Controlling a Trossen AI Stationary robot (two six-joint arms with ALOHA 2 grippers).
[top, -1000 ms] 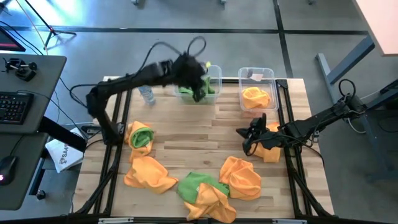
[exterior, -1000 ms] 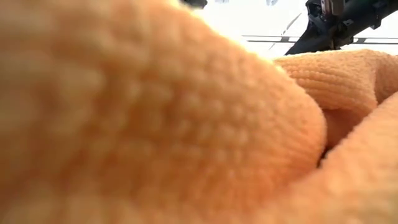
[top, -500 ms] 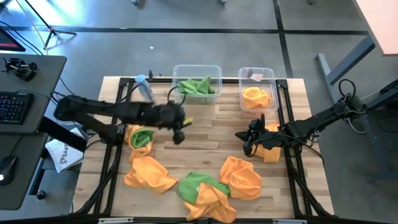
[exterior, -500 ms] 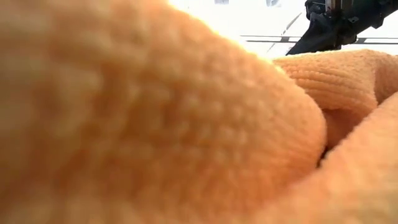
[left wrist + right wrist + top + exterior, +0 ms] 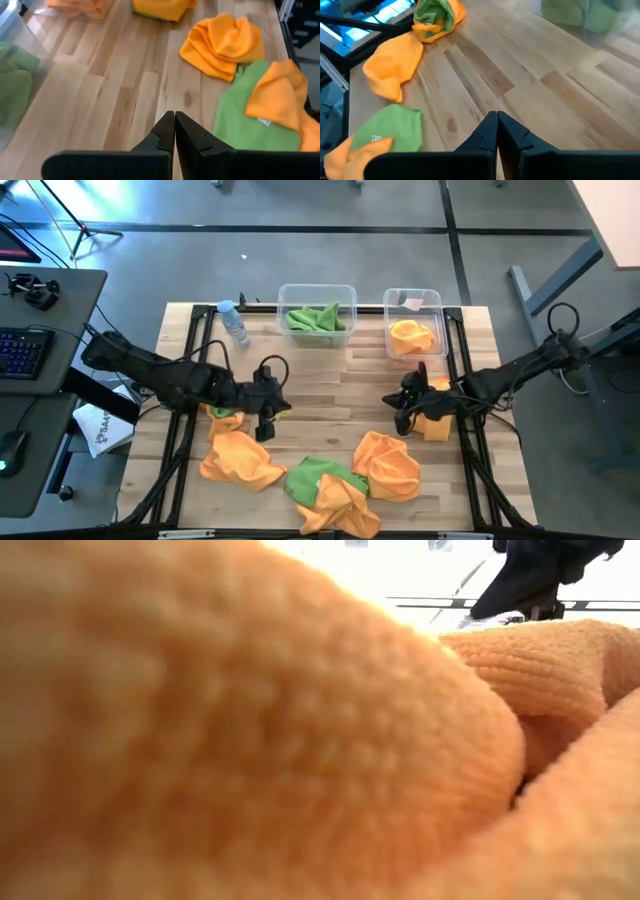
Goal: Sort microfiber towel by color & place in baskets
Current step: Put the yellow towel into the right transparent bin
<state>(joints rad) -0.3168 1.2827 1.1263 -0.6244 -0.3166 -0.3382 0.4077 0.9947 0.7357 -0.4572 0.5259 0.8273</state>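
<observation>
Wider basket (image 5: pixel 317 311) at table's (image 5: pixel 340 395) far edge; narrower basket (image 5: pixel 413 320) right of it, bottle (image 5: pixel 233 324) left, loose towels (image 5: pixel 330 480) nearer.

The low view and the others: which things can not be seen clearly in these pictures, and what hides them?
- Low view: an orange towel against the lens hides nearly the whole table.
- High view: the left arm covers part of the green-and-orange towel.
- High view: the label on the narrower basket is too small to read.
- Left wrist view: the green towels' basket is cut off by the edge.

Even bright light; low view blocked by blurred orange towel (image 5: pixel 250 740).
</observation>
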